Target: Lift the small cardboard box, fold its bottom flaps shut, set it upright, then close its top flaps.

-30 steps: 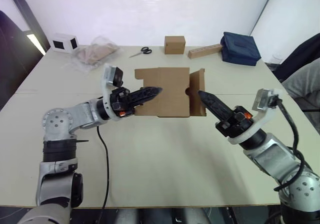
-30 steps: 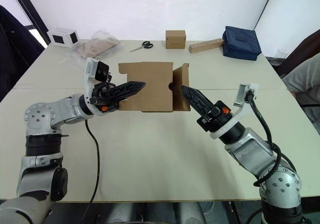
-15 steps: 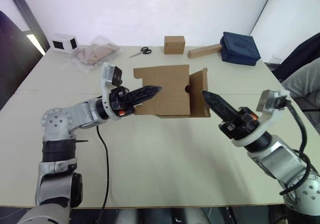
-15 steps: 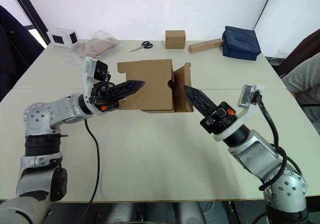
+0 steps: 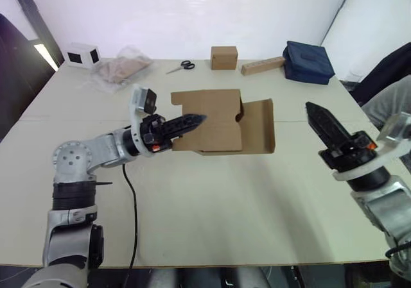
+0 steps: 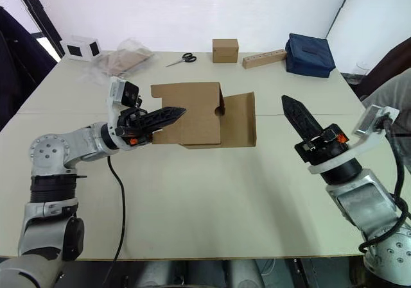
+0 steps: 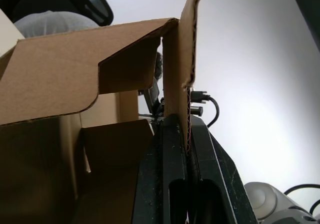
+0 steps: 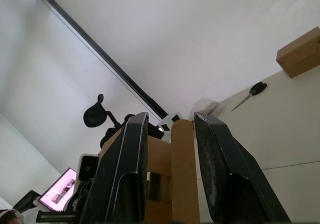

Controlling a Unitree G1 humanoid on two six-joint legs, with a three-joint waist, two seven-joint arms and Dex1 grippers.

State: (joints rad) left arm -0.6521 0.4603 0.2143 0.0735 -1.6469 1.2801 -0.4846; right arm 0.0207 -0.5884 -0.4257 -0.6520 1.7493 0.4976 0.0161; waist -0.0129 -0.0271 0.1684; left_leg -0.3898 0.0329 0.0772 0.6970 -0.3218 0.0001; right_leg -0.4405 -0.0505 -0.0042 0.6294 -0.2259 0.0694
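The small cardboard box (image 5: 215,118) is held up in the air over mid table, plain brown and open-ended. It seems to hang well above the tabletop. My left gripper (image 5: 196,118) is shut on a cardboard panel at the box's left end; in the left wrist view the fingers (image 7: 172,149) pinch that edge. At the right end a flap (image 5: 260,126) is swung wide open, with a notch by its hinge. I cannot tell bottom flaps from top flaps. My right gripper (image 5: 314,113) hangs to the right of the box, well apart from it, open and holding nothing (image 8: 170,116).
Along the far edge are a small closed brown cube box (image 5: 224,57), a long tan block (image 5: 263,65), a dark blue bag (image 5: 309,61), scissors (image 5: 186,65), a plastic bag (image 5: 122,70) and a white box (image 5: 83,54). A person's sleeve (image 5: 388,102) shows at the right.
My right gripper has pulled back to the right, away from the box. The right-end flap has swung further open. The left gripper keeps its hold in about the same place.
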